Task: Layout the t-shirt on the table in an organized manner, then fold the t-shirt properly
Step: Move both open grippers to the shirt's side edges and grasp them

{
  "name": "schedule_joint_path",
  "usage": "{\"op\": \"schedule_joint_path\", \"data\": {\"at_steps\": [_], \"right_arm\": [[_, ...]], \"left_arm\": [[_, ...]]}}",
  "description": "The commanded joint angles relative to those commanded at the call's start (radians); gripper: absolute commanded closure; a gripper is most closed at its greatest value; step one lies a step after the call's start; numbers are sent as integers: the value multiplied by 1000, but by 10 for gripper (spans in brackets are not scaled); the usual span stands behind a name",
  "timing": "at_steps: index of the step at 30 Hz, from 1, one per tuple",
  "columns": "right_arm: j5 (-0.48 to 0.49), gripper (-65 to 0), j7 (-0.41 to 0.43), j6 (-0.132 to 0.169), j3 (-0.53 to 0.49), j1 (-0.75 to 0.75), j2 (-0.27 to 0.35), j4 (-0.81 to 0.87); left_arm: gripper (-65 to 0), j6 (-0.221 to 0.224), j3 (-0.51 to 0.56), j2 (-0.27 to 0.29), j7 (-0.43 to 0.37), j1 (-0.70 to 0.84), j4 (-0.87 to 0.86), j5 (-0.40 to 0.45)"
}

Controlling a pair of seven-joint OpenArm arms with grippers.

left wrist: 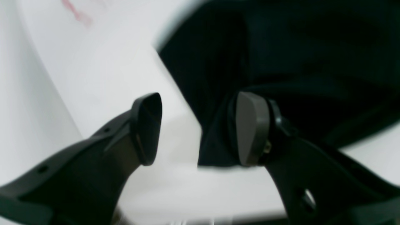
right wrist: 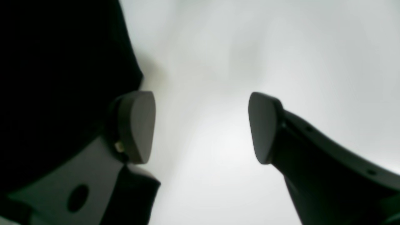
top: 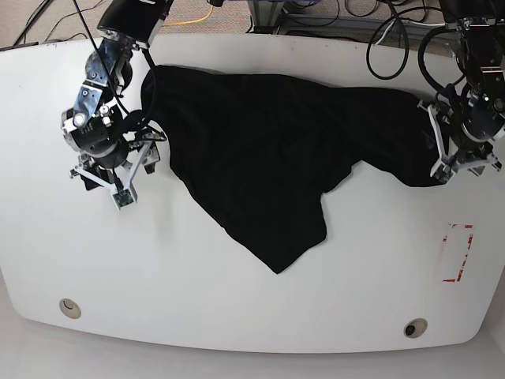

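Both arms reach down low, set wide apart — left gripper (left wrist: 198, 128) jaws spread, right gripper (right wrist: 201, 128) jaws spread too, nothing held between either pair.

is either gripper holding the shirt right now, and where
No. Both the left gripper and right gripper are open at the edges of the shirt, with only table between the right pads and part of the shirt's edge between the left pads.

T-shirt (top: 268, 150): soft matt black cloth, wrinkled. Table (top: 237, 300): smooth white, slight sheen. Red tape mark (top: 458, 253): matt.
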Motion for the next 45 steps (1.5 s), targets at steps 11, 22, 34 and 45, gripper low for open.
{"op": "schedule_joint_path", "data": {"at_steps": [11, 22, 34, 45], "right_arm": [[0, -445, 48, 0, -89, 9, -21, -52], [-2, -346, 100, 0, -95, 46, -103, -189], [-2, -25, 233, 0, -94, 51, -115, -364], [-6, -25, 344, 0, -87, 74, -64, -520]], "left_arm": [[-353, 0, -222, -103, 87, -2, -5, -288], [-307, 0, -127, -5, -140, -44, -138, 15], [-13, 0, 80, 97, -434, -172, -563, 244], [-15, 0, 81, 91, -577, -245, -878, 273]]}}
